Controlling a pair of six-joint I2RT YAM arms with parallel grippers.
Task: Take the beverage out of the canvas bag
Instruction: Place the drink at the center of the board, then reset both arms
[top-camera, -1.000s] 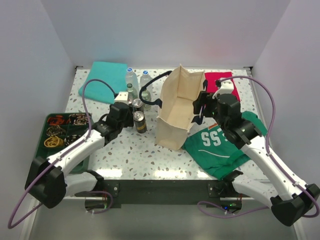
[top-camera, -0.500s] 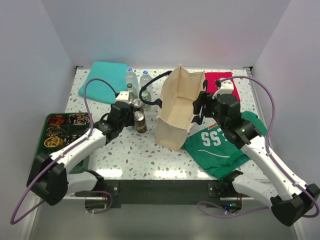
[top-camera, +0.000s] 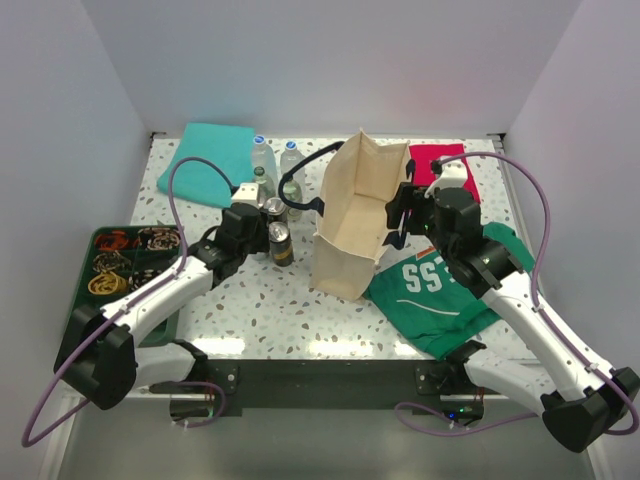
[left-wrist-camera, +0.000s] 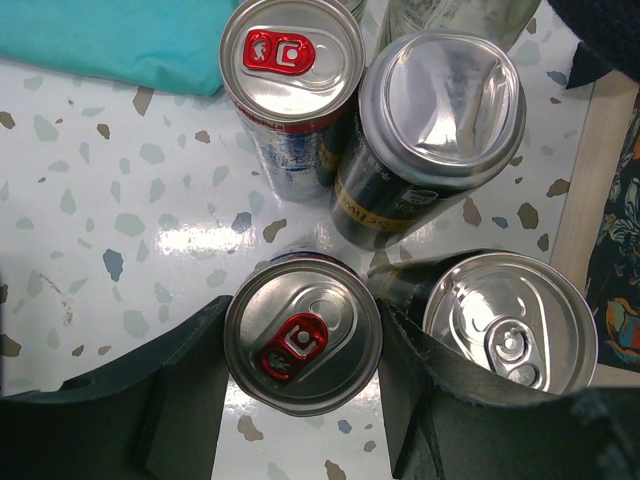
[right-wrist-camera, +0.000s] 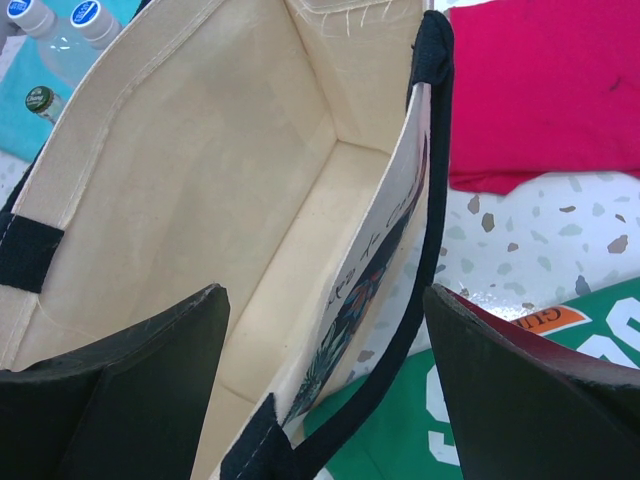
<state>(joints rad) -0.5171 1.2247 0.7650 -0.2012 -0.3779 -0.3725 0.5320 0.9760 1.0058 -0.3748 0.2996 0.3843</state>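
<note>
From above, the tall beige canvas bag (top-camera: 350, 215) with dark navy strap handles stands upright near the middle of the white speckled terrazzo table (top-camera: 290, 310), its mouth open. At its 9 o'clock a cluster of drink cans (top-camera: 279, 230) stands on the table, with two clear plastic bottles (top-camera: 276, 158) at 11 o'clock. A flat teal cloth (top-camera: 205, 150) lies at 10 o'clock, a folded red cloth (top-camera: 440, 165) at 2 o'clock, a green lettered jersey (top-camera: 440, 295) at 4 o'clock and a dark green tray (top-camera: 120, 262) at 8 o'clock. The left gripper (top-camera: 262, 228) is down among the cans; the right gripper (top-camera: 394, 218) is at the bag's 3 o'clock wall.

In the left wrist view, the left gripper's dark fingers (left-wrist-camera: 150, 400) are closed on either side of a silver red-tabbed can (left-wrist-camera: 300, 345), upright and outside the bag; its base is hidden. A second red-tabbed tin (left-wrist-camera: 290, 55) stands at its 12 o'clock, a dark gold-banded can (left-wrist-camera: 440, 100) at 1 o'clock and a dark silver-tabbed can (left-wrist-camera: 505, 335) touching at 3 o'clock.

In the right wrist view, the right gripper's jaws stand wide apart, straddling the bag's printed wall and navy strap (right-wrist-camera: 432, 150) and holding nothing; the bag's pale inside shows at 11 o'clock.
</note>
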